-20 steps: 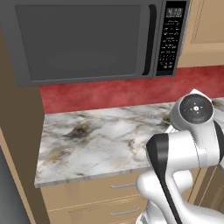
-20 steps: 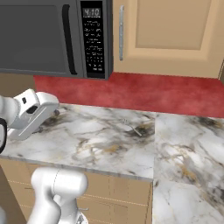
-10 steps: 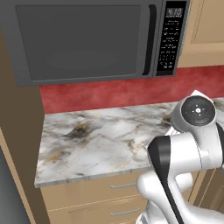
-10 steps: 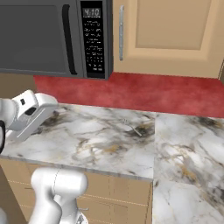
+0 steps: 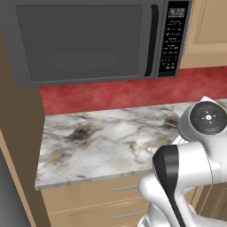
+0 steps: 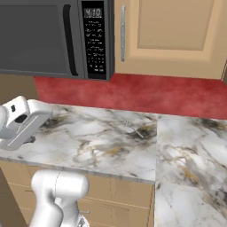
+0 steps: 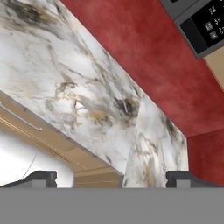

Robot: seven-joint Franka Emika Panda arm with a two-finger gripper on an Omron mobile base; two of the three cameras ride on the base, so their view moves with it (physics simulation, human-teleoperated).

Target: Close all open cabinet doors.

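The arm has shifted slightly since a moment ago; gripper (image 7: 111,177) hangs spread wide over the marble counter (image 7: 87,92), empty.

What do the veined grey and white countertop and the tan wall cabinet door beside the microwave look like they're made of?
The veined grey and white countertop looks like polished marble or a marble-look laminate, judging by its dark and gold veining. The tan wall cabinet door looks like matte light wood with a recessed panel; its long vertical bar handle looks like brushed metal.
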